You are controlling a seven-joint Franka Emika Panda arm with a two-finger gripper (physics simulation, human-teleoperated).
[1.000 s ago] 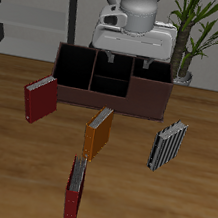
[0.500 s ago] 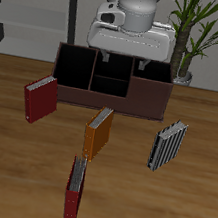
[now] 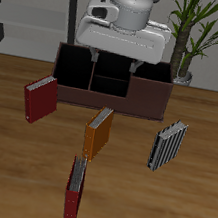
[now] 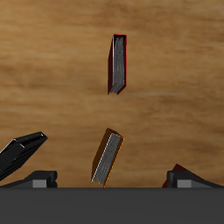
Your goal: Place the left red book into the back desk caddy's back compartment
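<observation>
Currently my two-finger claw (image 3: 119,54) hangs wide open and empty above the long dark reddish-brown desk caddy (image 3: 108,99) at upper centre, since the thin bright-red hardcover book (image 3: 73,189) stands ungrasped on edge at lower centre.

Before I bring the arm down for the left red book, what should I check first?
1. Hand empty: ok, open with nothing between the fingers.
2. Left red book reachable: ok, it stands on edge just in front of the caddy's left end with nothing on it.
3. Room around it: ok, the orange book stands apart, to the right.
4. Hand above the book: not ok, it hangs high over the back desk caddy.
5. Back compartment free: cannot tell, the hand partly hides it.
</observation>
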